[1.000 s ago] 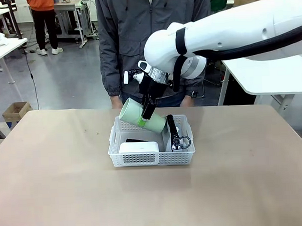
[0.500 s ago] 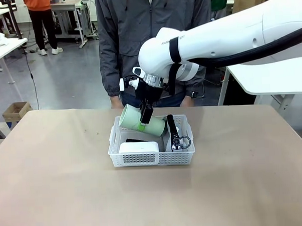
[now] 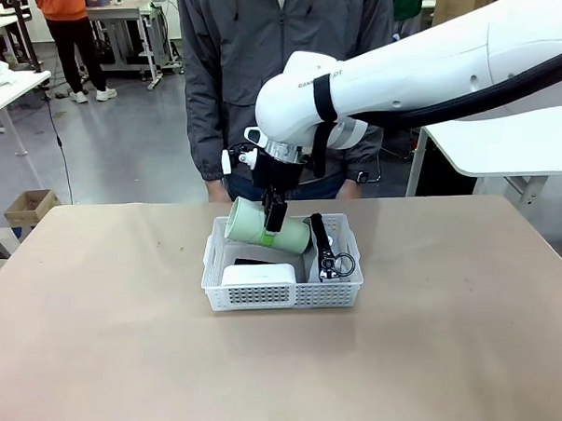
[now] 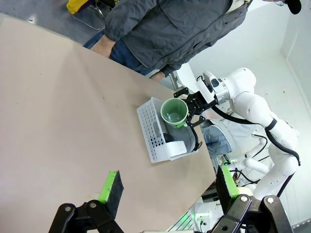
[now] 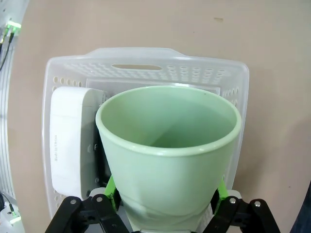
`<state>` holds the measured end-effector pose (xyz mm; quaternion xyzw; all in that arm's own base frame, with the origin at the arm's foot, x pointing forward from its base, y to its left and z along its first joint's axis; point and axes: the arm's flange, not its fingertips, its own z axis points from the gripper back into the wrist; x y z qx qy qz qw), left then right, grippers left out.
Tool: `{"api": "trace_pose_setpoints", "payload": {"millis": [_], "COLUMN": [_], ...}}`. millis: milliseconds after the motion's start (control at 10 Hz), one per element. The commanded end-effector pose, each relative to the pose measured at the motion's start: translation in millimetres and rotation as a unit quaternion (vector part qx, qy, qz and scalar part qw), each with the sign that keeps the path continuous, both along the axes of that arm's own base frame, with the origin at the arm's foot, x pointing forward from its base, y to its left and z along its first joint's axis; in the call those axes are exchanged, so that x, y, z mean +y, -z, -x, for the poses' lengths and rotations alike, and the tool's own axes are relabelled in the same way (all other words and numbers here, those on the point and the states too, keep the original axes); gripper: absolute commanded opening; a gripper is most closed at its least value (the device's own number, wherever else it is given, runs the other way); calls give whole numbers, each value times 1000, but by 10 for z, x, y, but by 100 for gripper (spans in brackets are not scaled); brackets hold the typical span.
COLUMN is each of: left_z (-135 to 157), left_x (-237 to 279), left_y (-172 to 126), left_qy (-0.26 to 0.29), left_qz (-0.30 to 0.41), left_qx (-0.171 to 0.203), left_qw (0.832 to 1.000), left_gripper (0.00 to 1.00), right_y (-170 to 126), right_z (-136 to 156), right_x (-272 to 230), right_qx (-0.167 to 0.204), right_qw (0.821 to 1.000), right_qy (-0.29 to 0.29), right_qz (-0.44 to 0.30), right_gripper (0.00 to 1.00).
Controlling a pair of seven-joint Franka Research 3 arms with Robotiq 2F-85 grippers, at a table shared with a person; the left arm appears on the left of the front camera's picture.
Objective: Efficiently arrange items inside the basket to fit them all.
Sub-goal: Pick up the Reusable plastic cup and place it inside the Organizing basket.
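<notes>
The right gripper (image 3: 274, 224) is clamped across the body of the pale green cup (image 3: 264, 226), one green pad on each side of its wall, as the right wrist view shows at the cup's narrow base. The cup lies tilted, mouth towards the robot's left, and hangs over the far half of the white basket (image 3: 230, 289), partly below rim level and above the open far-left region. Inside the basket, the small white box (image 3: 258, 273) occupies the near-left corner, a black item, apparently the stapler (image 3: 252, 262), lies just behind it, and the grey pouch (image 3: 325, 249) with its metal ring rests against the right wall. To complete this placement well, the cup should probably be lowered on its side into the gap behind the box, parallel to the far wall, so that it nests beside the pouch rather than resting on the stapler or riding up on the basket rim. Release is best delayed until the cup bears on the basket floor, since a round body let go while tilted is likely to roll. The left gripper (image 4: 167, 191) waits well away from the basket with its jaws spread wide and nothing between them. A person (image 3: 284, 70) stands just beyond the basket at the far table edge.
</notes>
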<state>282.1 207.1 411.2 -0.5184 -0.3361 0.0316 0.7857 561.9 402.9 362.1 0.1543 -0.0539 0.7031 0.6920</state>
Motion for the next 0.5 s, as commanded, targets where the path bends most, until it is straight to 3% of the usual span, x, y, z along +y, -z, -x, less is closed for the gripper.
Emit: {"api": "trace_pose_setpoints", "payload": {"millis": [0, 400], "left_z": [32, 32], "left_x": [21, 21], "left_y": [-9, -9], "left_qy": [6, 6], "left_qz": [-1, -1], "left_qx": [-5, -5], "left_qw": [1000, 1000], "left_gripper": [100, 100], "right_y": [-28, -22], "right_z": [-36, -30], "right_x": [75, 82], "right_qx": [-6, -7], "right_qw": [1000, 1000], "right_qy": [-4, -13], "right_qz": [12, 20], "right_gripper": [86, 86]}}
